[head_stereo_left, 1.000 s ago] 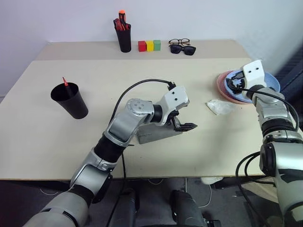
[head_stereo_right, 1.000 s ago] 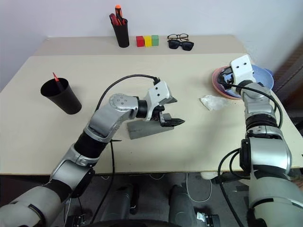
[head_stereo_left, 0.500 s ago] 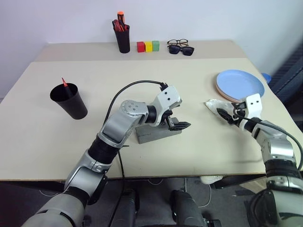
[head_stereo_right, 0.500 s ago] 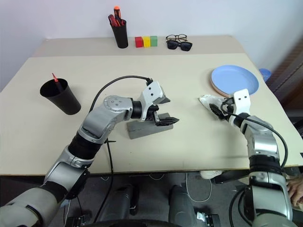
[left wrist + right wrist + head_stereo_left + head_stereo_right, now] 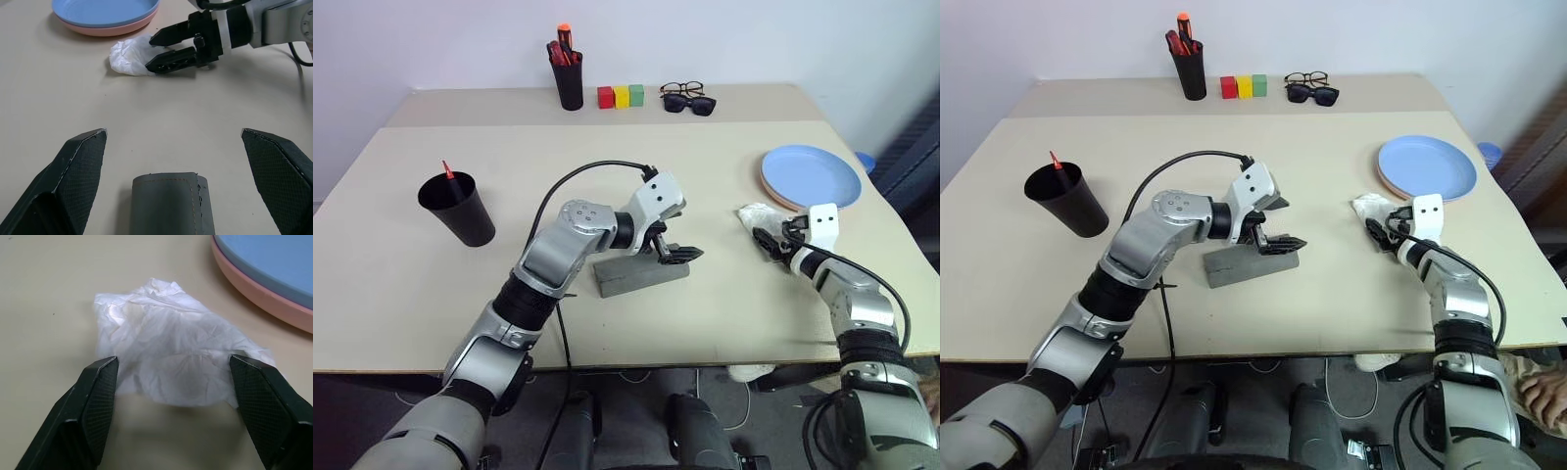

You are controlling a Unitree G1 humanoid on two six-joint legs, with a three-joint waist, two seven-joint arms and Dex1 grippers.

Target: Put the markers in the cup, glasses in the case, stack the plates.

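Right claw, formerly over the plates, now astride tissue.

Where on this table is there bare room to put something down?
Widest bare stretch: between the wide black plastic cup and the grey fabric case, plus the middle behind the case. It is crowded at the right, where crumpled white tissue lies beside the stacked blue and pink plates.

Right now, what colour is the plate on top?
Light blue top plate, over a pink one; best in the right eye view.
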